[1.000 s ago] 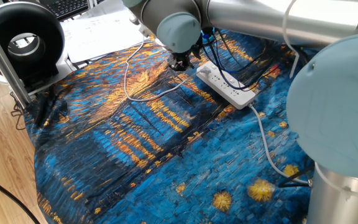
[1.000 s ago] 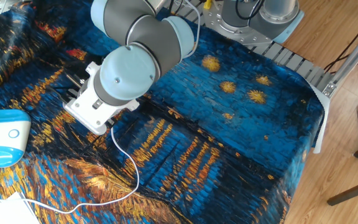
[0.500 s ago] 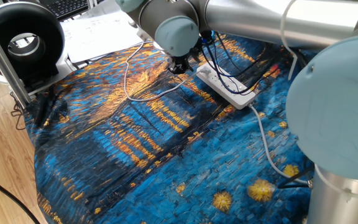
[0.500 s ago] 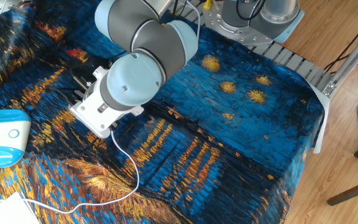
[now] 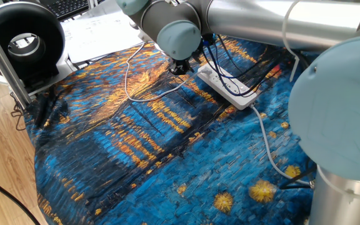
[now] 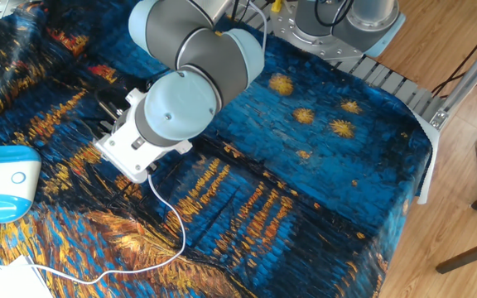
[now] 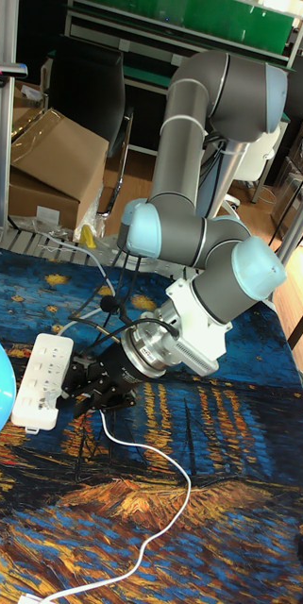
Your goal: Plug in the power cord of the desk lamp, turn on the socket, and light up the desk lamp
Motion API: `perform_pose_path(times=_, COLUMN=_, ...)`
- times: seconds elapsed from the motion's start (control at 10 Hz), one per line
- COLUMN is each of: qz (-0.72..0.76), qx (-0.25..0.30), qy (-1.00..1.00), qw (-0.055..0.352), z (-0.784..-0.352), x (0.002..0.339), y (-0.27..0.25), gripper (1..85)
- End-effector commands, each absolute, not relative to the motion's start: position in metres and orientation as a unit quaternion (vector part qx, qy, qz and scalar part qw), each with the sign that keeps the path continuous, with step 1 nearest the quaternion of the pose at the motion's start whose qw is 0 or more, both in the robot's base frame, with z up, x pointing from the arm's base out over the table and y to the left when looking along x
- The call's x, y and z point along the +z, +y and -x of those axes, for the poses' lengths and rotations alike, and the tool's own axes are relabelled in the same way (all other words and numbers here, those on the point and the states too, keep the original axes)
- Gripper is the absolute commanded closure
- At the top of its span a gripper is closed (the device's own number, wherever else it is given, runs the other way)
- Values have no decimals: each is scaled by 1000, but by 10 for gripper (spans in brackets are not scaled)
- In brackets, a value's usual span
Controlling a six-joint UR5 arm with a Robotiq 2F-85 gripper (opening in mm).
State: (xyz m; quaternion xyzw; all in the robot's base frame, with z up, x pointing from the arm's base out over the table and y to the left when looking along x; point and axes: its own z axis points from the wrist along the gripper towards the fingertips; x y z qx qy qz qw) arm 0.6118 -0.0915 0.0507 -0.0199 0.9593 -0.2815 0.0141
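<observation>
UR5 arm (image 7: 203,160) reaches across the blue-and-orange starry cloth (image 5: 142,150); wrist tilted low, black gripper (image 7: 85,389) aimed at the near end of the socket (image 7: 42,379); over the last second the wrist has crept toward the strip end and dipped slightly, last half second almost no motion, so this reads as final alignment, not transit; socket is the long white strip lying flat on the cloth, thick pale-grey cable (image 5: 269,147) running off its far end toward the robot base; desk lamp (image 6: 2,182) sits at the table edge, blue-and-white base visible, no sign of it being lit; power cord (image 7: 160,519) trails thin and white from under the gripper, loops over the cloth and runs off toward the lamp side; cord loop has barely shifted shape; fingers look closed down narrow with the cord emerging right at the tips, but I judge they do not hold the plug end; the plug itself shows at the strip's near end in two views; the prongs have met an outlet; judgement: insertion step reached, plug not confirmed fully seated; switch press and lamp-on not yet done.
</observation>
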Motion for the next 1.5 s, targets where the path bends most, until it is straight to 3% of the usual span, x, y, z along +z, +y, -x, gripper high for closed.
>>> perform_pose_path(times=0.0, qz=15, qx=-286, qy=958, qw=9, z=-609, x=51, y=-99, gripper=503)
perform_pose_path(times=0.6, qz=19, qx=-290, qy=957, qw=-5, z=-607, x=56, y=-103, gripper=500)
perform_pose_path(times=1.2, qz=34, qx=-267, qy=963, qw=9, z=-619, x=55, y=-86, gripper=500)
perform_pose_path(times=1.4, qz=52, qx=-254, qy=966, qw=-10, z=-612, x=51, y=-80, gripper=523)
